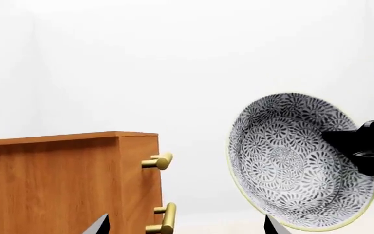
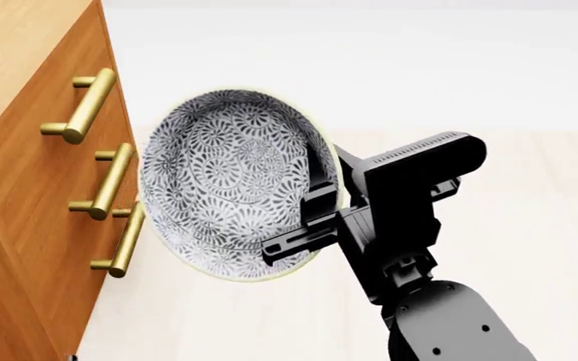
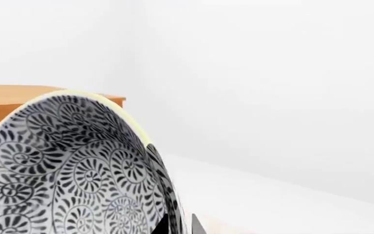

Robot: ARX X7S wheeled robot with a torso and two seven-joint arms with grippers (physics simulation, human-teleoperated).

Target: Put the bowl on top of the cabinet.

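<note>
The right tool [image 2: 314, 214] pinches the tilted bowl [image 2: 234, 180] by its rim beside the cabinet [image 2: 28, 218] front; moving sideways could knock the brass handles [image 2: 108, 180] and loosen it.

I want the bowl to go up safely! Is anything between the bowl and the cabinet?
No. In the head view the bowl, held in the right hand, hangs beside the cabinet front; only its gold handles stick out toward it.
</note>
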